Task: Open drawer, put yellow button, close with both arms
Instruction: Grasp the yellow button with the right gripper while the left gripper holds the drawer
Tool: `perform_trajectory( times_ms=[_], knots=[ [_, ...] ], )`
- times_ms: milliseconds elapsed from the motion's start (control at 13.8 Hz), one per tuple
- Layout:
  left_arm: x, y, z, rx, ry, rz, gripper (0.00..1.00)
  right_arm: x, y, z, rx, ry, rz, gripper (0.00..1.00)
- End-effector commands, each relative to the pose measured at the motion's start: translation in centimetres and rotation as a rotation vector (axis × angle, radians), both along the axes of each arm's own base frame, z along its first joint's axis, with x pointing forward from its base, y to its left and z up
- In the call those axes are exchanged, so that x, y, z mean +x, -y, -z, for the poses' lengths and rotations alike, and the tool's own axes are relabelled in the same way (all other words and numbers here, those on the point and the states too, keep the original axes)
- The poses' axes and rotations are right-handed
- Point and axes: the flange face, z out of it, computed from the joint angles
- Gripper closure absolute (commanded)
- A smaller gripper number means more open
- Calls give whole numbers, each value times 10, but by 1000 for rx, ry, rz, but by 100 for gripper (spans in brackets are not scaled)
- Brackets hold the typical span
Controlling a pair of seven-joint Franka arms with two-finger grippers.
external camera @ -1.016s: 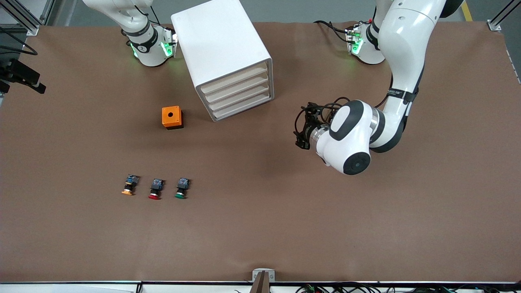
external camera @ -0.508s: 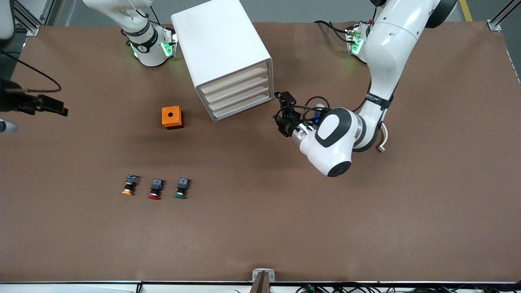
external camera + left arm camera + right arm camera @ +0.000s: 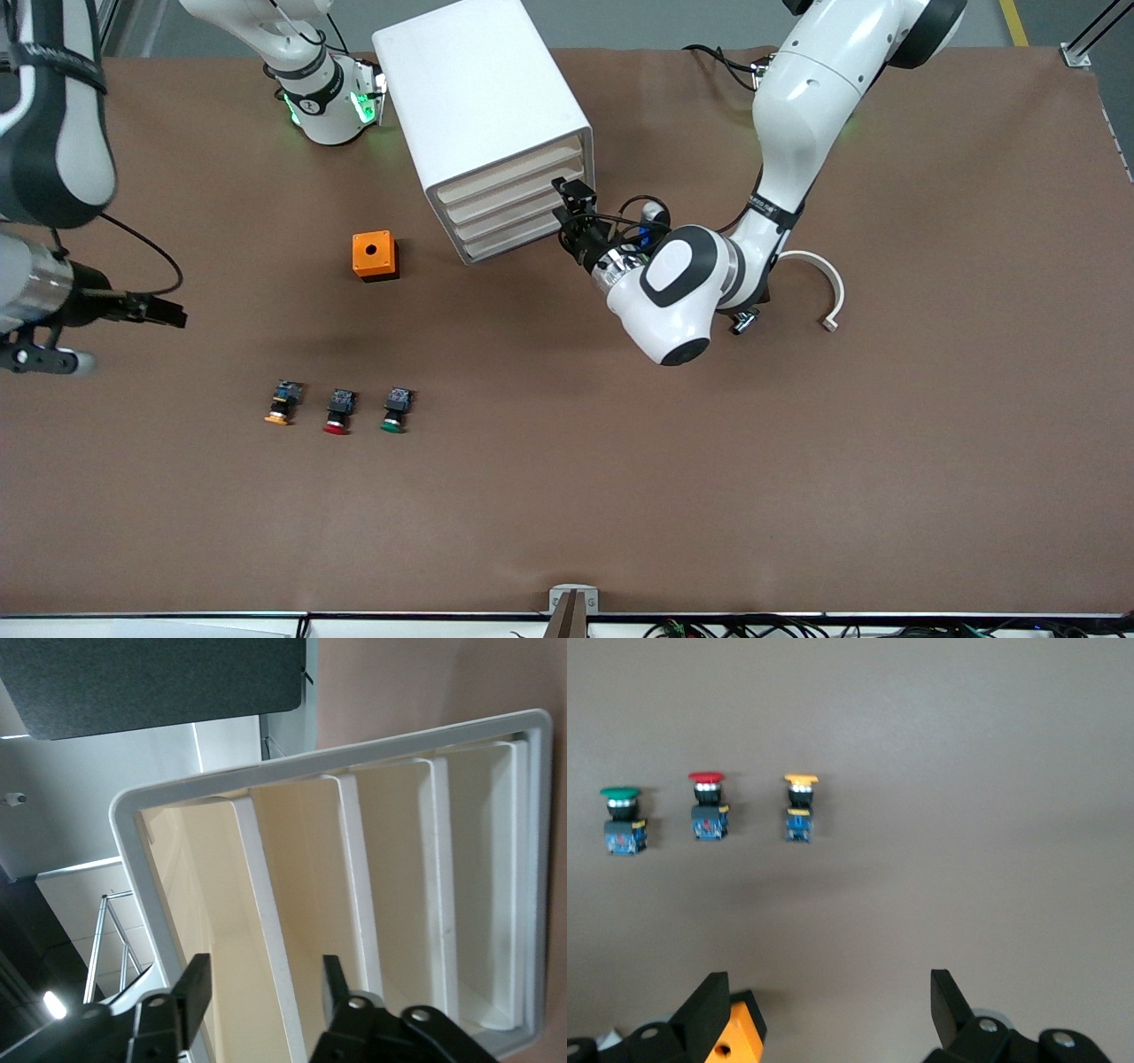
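Observation:
The white cabinet point(image 3: 483, 115) has four shut drawers; the top drawer point(image 3: 509, 171) shows in the left wrist view point(image 3: 190, 904) as well. My left gripper point(image 3: 571, 206) is open at the cabinet's front, its fingers on either side of the top drawer's white front lip point(image 3: 263, 983). The yellow button point(image 3: 278, 404) lies on the table beside the red button point(image 3: 337, 413) and the green button point(image 3: 395, 410). My right gripper point(image 3: 168, 312) is open and empty above the table near the right arm's end. Its wrist view point(image 3: 824, 992) shows the yellow button point(image 3: 800, 804) ahead.
An orange box point(image 3: 374, 255) with a round hole stands between the cabinet and the buttons; it also shows by a right finger point(image 3: 735, 1036). A white curved piece point(image 3: 824, 282) lies on the brown table point(image 3: 797, 461) under the left arm.
My left gripper has moved up to the cabinet's drawer fronts. My right arm has swung in from the table's edge toward the buttons.

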Motion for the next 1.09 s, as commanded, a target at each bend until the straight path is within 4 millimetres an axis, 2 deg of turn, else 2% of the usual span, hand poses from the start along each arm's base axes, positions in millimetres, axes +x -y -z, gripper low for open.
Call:
perform_trajectory(
  times_ms=[0, 145, 363, 581, 798, 1016],
  knots=[
    [-7, 10, 7, -2, -44, 14, 44, 15, -9, 50, 47, 21, 62, 0],
    [-16, 18, 11, -1, -54, 30, 45, 20, -27, 84, 37, 57, 68, 0],
    [-29, 27, 16, -5, -76, 49, 45, 18, -43, 129, 24, 106, 96, 0],
    [-40, 28, 26, 16, -111, 59, 47, 20, -39, 173, 11, 125, 103, 0],
    [-52, 31, 33, 37, -133, 73, 56, 24, -32, 205, 0, 138, 118, 0],
    [-64, 42, 29, 18, -142, 96, 64, 25, -31, 223, -5, 141, 131, 1]
  ],
)
